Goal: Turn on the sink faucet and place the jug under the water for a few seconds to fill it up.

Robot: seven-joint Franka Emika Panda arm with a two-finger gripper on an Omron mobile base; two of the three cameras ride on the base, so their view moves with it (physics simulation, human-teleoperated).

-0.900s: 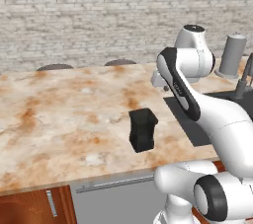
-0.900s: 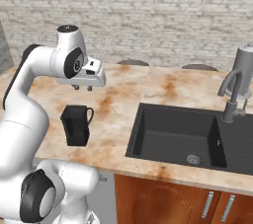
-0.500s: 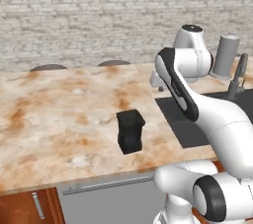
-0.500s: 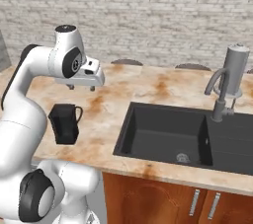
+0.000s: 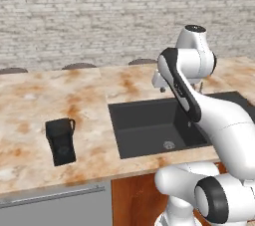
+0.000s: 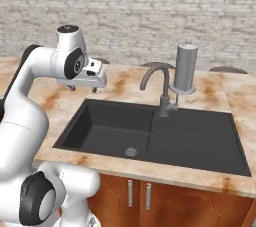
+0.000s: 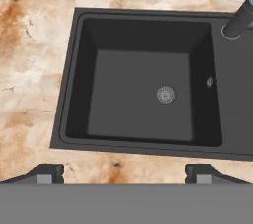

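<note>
The jug (image 5: pixel 61 140) is a small black boxy vessel with a waisted body and a thin loop handle at its upper right corner. It stands upright on the marble-patterned counter (image 5: pixel 64 95), well apart from the sink (image 5: pixel 149 126), on the sink's left in the left base view. No brand, label or writing is legible on any item.

The sink is a matte black rectangular basin with a round metal drain (image 7: pixel 166 94) in its floor and a flat black draining board (image 6: pixel 200 138) beside it. The faucet (image 6: pixel 159 90) is grey metal with an arched gooseneck spout that reaches over the basin; it rises from the sink's rear edge between basin and draining board. A taller grey cylinder (image 6: pixel 185 68) stands on the counter just behind the faucet.

The gripper (image 6: pixel 82 88) is released: in the hand view the two fingertips (image 7: pixel 47 172) stand wide apart with nothing between them. It hangs high above the front part of the sink basin, apart from the jug and the faucet. The hand view looks down into the dry basin.
</note>
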